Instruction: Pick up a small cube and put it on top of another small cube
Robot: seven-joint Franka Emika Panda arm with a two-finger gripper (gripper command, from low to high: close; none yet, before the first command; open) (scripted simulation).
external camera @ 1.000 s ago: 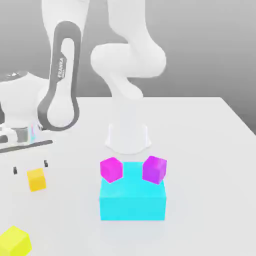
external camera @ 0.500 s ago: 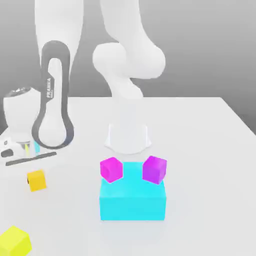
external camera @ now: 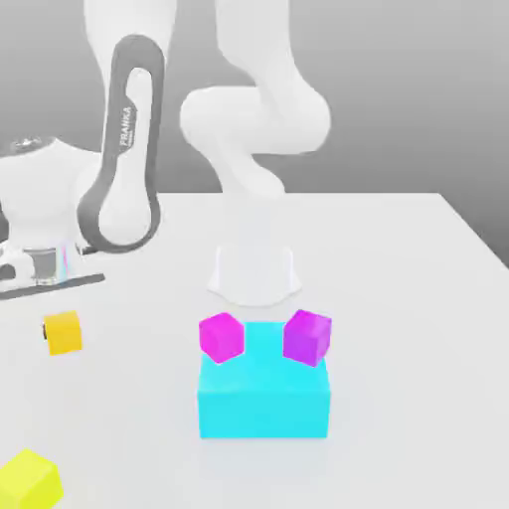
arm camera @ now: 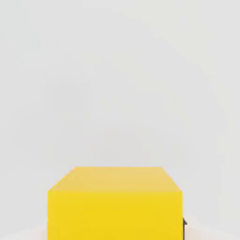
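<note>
The small cube [external camera: 63, 332], golden orange-yellow, hangs a little above the white table at the exterior view's left, directly under the white hand. My gripper [external camera: 63, 336] is shut on it, and one dark finger [external camera: 46, 333] shows at its side. From the hand view the same small cube [arm camera: 115, 204] looms close, with a thin strip of dark finger [arm camera: 184, 228] at its edge. A magenta and a purple cube stand apart at the far corners of a cyan block [external camera: 263, 398] in the middle.
A paler lemon-yellow cube [external camera: 28, 479] lies at the front of the exterior view's left. The arm's white base [external camera: 254, 268] stands just behind the cyan block. The table [external camera: 418, 328] stretches bare towards the exterior view's right.
The open fingers came down around the golden cube and shut on it. Cube and hand have since risen slightly and shifted toward the exterior view's left.
</note>
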